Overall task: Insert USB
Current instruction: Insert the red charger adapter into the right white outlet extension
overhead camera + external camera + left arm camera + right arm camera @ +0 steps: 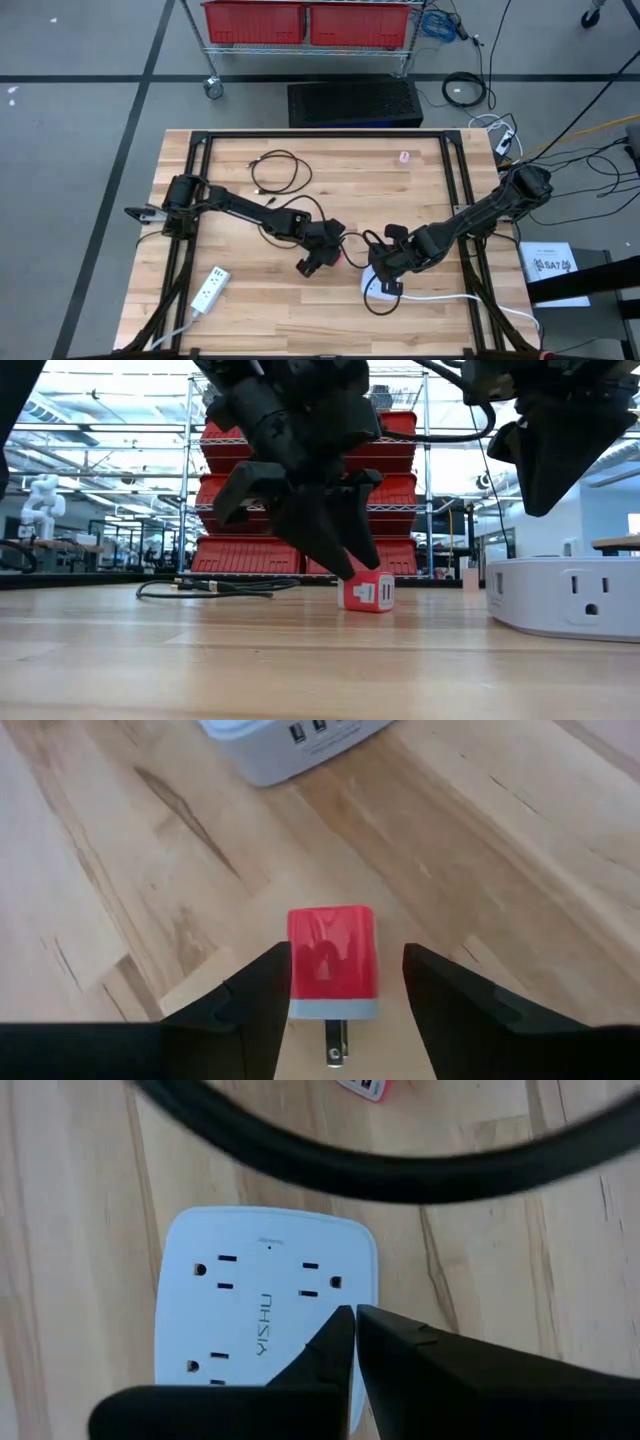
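Left wrist view: the red USB charger (332,960) is being framed between the left gripper's (347,982) two dark fingers (262,990), w/ jaws spread and a sliver of wood showing on each side of the red body, so the charger is lying released on the table (120,870), not clenched. Its grey end and metal prongs are being pointed back toward the wrist; its red end is facing out ahead of the fingertips. Further ahead of that gripper, the white power hub (285,745) w/ USB ports along its edge is being seen, well apart from the charger.

Low view: the charger (366,592) is resting flat on the wood directly under the left gripper (335,545), fingers angling down to it. Off to the side, the hub (565,595) is being overhung by the right gripper (555,465).

Right wrist view: the right gripper (352,1320) is being held w/ fingers pressed together, nothing between them, tips hovering over the hub's (265,1305) outlet face near one corner socket. A black cable (380,1165) is crossing beyond the hub.

High view: both grippers, left (318,258) and right (392,275), are being kept near mid-table, close together. A white power strip (209,288) is lying well to the left of the left gripper toward the table's near left edge, and a loose black cable loop (275,170) beyond it.
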You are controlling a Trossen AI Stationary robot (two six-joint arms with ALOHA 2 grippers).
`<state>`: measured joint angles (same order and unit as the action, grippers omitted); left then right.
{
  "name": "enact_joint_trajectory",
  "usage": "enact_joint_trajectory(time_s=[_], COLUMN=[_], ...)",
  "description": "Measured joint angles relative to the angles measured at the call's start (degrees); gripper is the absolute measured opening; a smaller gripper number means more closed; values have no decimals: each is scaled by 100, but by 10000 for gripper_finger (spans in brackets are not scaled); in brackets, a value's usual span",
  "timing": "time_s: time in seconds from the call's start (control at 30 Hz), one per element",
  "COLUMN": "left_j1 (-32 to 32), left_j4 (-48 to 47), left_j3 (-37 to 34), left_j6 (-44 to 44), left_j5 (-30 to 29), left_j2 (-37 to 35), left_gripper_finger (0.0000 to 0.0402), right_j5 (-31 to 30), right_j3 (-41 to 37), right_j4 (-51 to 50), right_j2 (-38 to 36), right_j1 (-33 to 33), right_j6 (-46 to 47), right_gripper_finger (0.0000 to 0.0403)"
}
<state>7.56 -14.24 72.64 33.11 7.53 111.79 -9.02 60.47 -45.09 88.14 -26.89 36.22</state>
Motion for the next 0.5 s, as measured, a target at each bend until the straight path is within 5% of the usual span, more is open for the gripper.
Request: enact_joint_trajectory(time_s=[0.5], left_j1=[8], left_j4=[198], left_j3=[0], left_j6=[-313], left_j5=[-12], left_j2=[398], left_gripper_finger=[178], right_j5=[7], right_j3=[0], right_j4=[81], right_j2=[2], right_j1=[28], right_j6=[-45], right_gripper_finger=[9])
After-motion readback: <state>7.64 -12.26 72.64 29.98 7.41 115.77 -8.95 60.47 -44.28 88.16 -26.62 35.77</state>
